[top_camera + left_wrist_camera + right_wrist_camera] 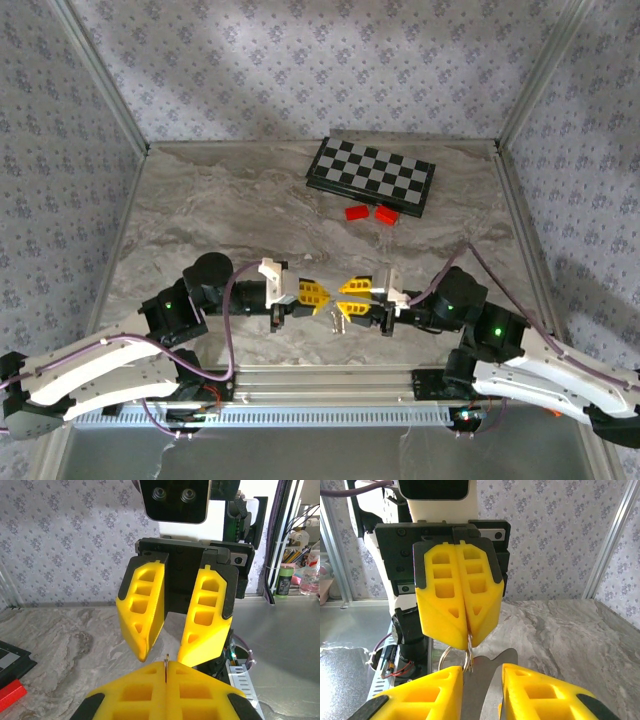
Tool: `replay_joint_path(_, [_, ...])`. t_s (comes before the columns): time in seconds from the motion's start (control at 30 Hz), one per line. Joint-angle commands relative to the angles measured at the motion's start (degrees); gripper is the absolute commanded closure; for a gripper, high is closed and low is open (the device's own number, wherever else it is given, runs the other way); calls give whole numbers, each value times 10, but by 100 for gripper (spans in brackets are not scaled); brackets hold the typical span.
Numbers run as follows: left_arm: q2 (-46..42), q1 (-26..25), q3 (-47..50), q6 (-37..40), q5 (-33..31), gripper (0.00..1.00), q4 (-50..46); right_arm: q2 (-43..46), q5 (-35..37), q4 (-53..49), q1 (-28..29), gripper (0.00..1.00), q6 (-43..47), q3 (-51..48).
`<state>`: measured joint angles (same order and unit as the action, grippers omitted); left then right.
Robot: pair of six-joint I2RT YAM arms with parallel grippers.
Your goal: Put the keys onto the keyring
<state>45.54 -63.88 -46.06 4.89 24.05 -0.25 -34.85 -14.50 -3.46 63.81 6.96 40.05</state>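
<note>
Left gripper (320, 295) pinches keyring (468, 660) over table (200, 220) near edge; right gripper (345, 288) narrowly parted around key (492, 680), grip unclear.

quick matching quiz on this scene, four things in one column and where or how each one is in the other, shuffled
Things
1. left tool
2. right tool
3. chessboard
4. red blocks

Place or state
A. lying on the table, just off the board's near edge
B. fingers apart, with the key between them
C. far part of the table, right of centre
D. shut on the keyring

Pairs: 1-D, 2-B, 3-C, 4-A
</note>
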Motion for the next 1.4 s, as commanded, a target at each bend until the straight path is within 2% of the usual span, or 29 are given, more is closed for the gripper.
replay_joint_path(0.0, [1,-1,-24,-6,15,100,19,-2,-16,20,3,74,7,18])
replay_joint_path(0.37, [5,-1,-25,-5,15,100,20,-7,-19,25,3,83,4,15])
replay_joint_path(0.53, [7,-1,-24,-5,16,100,21,-15,-13,18,3,99,8,20])
replay_joint_path(0.73, [5,-1,-24,-6,0,100,16,-13,15,6,3,100,11,28])
replay_joint_path(0.8, [2,-2,-23,-7,-18,86,13,-9,34,-1,3,100,14,32])
replay_joint_path(0.87, [-2,-1,-21,-8,-32,64,6,-7,54,-11,3,100,16,35])
replay_joint_path(1.0, [-10,-1,-15,-20,-62,49,-14,-7,87,-18,2,100,17,39])
replay_joint_path(1.37, [-20,-1,21,-40,-89,39,-15,-16,101,-14,-1,100,19,45])
